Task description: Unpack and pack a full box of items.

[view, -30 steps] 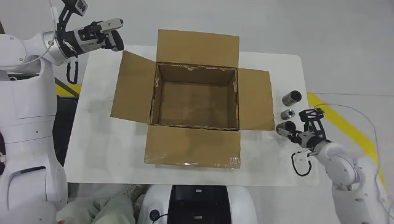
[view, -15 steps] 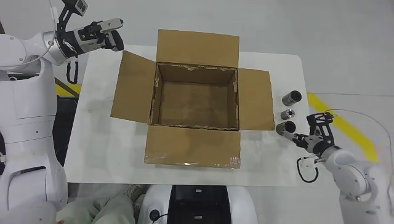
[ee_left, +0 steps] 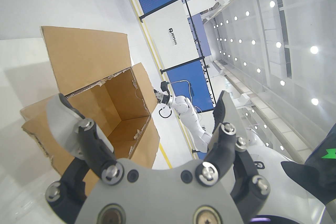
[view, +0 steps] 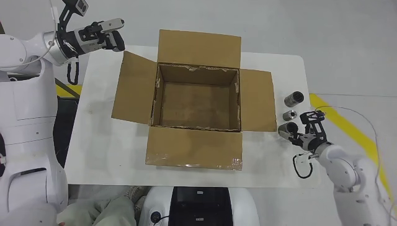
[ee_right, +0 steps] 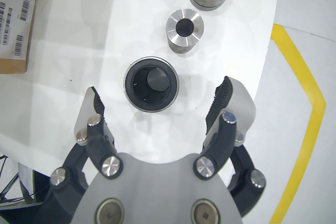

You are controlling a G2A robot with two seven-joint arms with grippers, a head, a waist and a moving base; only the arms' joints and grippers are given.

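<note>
Box (view: 195,105) stands open; right claw (ee_right: 159,89) spread near a metal sleeve (ee_right: 151,83), left claw (ee_left: 140,101) also spread

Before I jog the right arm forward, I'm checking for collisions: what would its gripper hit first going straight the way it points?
Most likely the black-lined metal cylinder, standing upright just ahead of the open right gripper, in line with the gap between its fingers. Beneath it is the table; depth is unclear.
</note>
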